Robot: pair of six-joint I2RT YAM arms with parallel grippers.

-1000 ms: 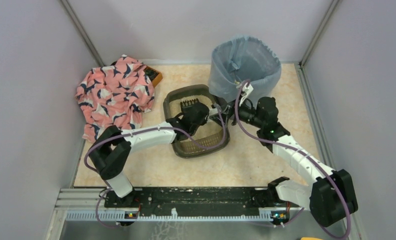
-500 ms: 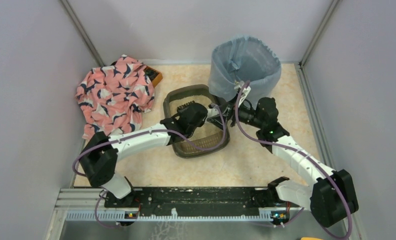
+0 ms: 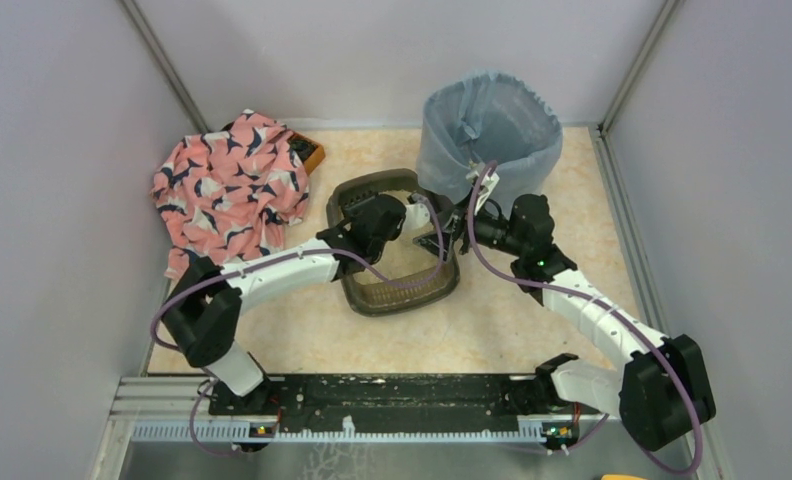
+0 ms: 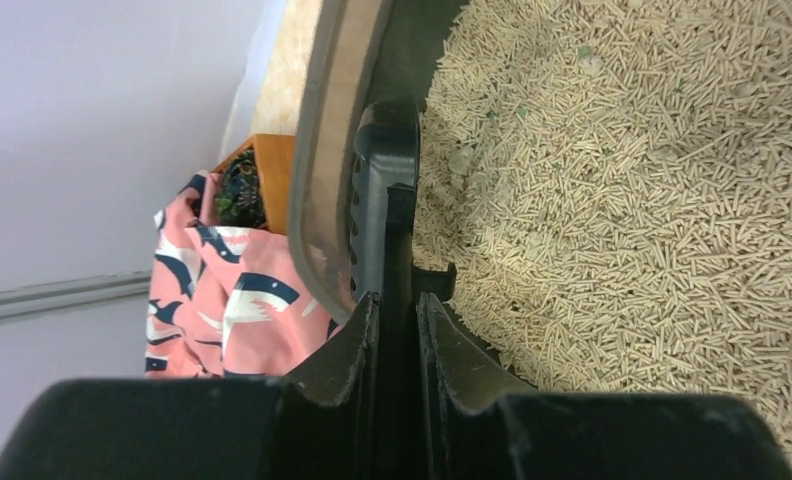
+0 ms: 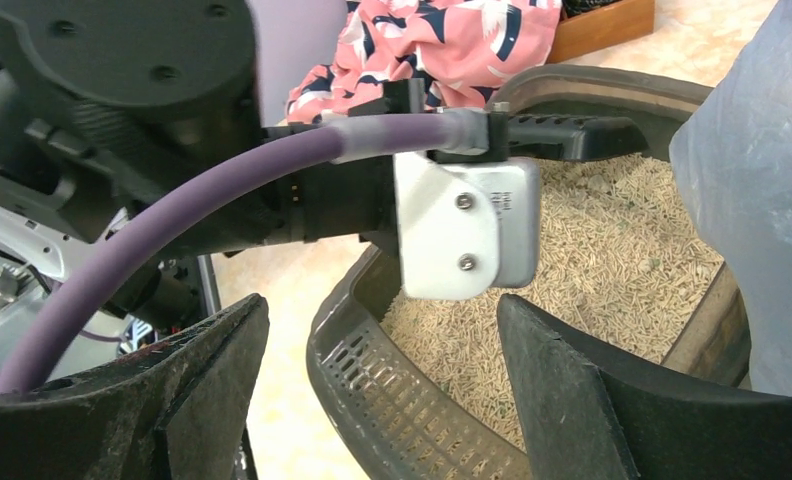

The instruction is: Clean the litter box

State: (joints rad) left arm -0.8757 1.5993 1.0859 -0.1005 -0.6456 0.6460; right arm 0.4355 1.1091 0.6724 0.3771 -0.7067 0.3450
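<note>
At the far left a pink cloth [image 3: 230,190] with a dark and white print lies crumpled on the desk [image 3: 512,320]. It covers most of a wooden box [image 3: 313,155], of which only one corner shows, and what the box holds is too dark to tell.

Just right of the cloth sits the litter box [image 3: 400,297], in the middle of the desk with its far right corner close against the bin [image 3: 492,135]. From above, both arms cross it and hide most of the beige granules [image 4: 622,200].

The left pincer [image 3: 380,214] hangs over the far left part of the tray. Its wrist view shows the jaws narrow, clamped on the handle of a black scoop [image 4: 384,190]. The scoop is seen edge-on beside the tray's rim, so its slotted blade is hard to make out, and whether it touches the litter cannot be told.

The right pincer [image 3: 442,238] is at the tray's right wall with its jaws spread wide and nothing gripped. In its wrist view the tray's perforated near wall shows between the two fingers [image 5: 202,390]. Whether they touch the wall is unclear. The left arm's wrist, a purple cable and a white bracket fill much of that view.

At the right stands the round bin lined with a blue-grey bag. Its inside is shadowed.
</note>
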